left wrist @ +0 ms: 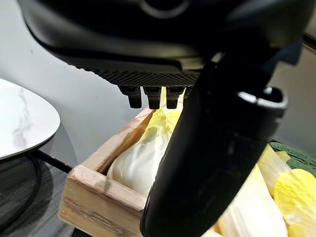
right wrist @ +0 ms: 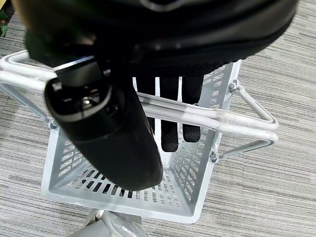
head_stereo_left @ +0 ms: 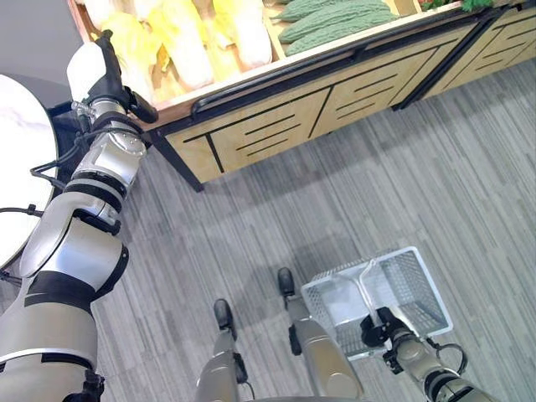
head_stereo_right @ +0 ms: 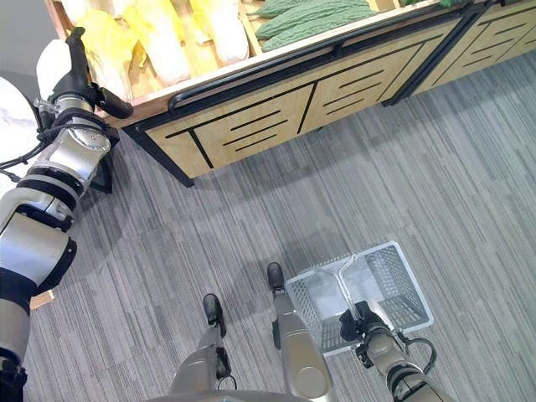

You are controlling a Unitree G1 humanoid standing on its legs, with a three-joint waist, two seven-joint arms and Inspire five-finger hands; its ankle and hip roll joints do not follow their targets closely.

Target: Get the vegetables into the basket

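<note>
Left eye view: 1 basket (head_stereo_left: pixel 416 277) held by right hand (head_stereo_left: pixel 378 327), 3 bitter gourds (head_stereo_left: pixel 335 18).

Shop setting, grocery produce section. Long wooden display stand (head_stereo_left: pixel 276 109) with black frame across top of frame, divided into open bins: pale yellow-white cabbages (head_stereo_left: pixel 188 42) heaped at upper left, dark green bitter gourds (head_stereo_left: pixel 335 21) in the adjoining bin. Light grey plastic shopping basket (head_stereo_left: pixel 402 285) with twin handles at lower right. Grey striped carpet floor (head_stereo_left: pixel 435 167). Round marble-topped table (head_stereo_left: pixel 21 159) at left edge.
</note>
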